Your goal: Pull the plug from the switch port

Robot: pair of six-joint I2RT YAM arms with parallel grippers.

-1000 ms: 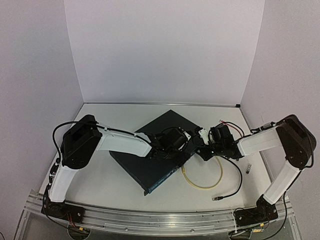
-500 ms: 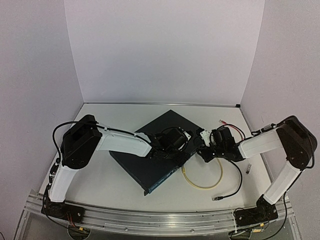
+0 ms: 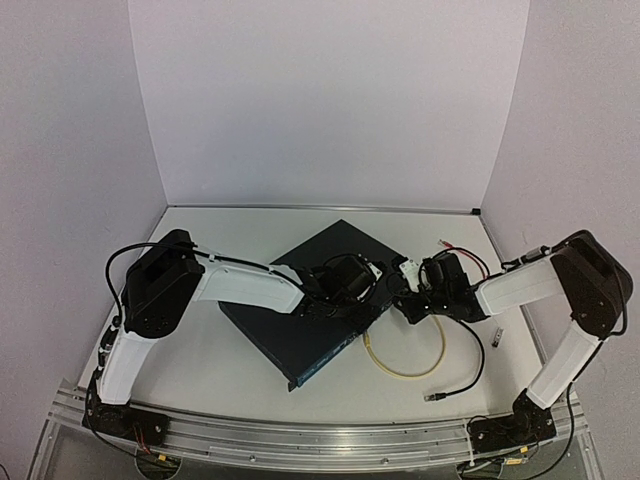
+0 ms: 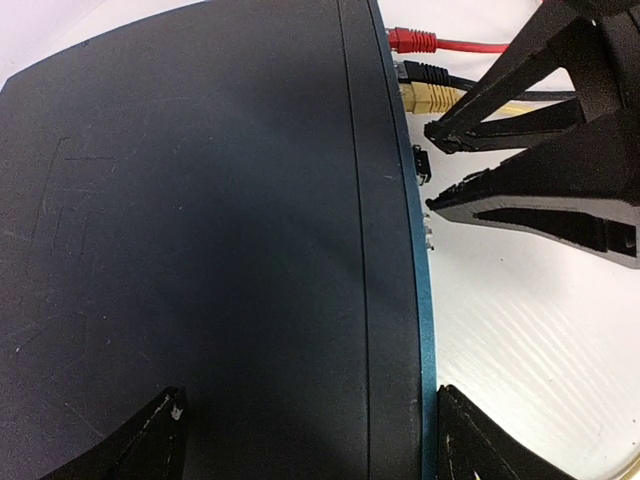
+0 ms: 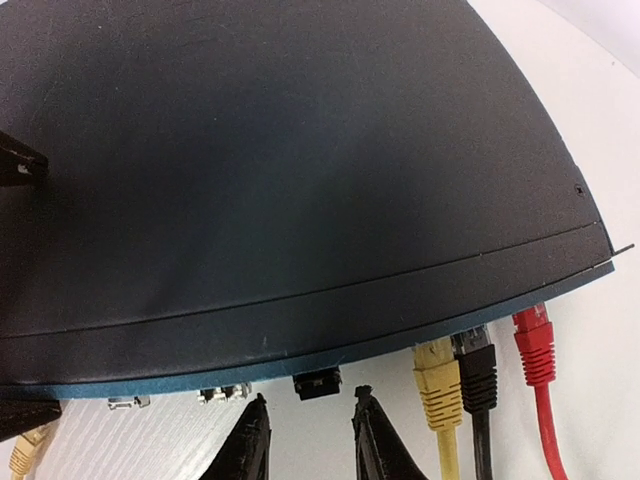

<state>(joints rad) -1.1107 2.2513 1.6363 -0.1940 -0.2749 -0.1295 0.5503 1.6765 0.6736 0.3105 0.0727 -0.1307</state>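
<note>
Black plug (image 5: pixel 317 384) clearly shows, seated in the switch (image 5: pixel 280 180).

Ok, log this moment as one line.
left fingers open over switch | right fingers open at port face | yellow plug, black plug, red plug seated

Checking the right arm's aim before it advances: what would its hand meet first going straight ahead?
Most likely the small black plug in the switch, centred just ahead of the open right hand; the yellow plug lies aside.
</note>
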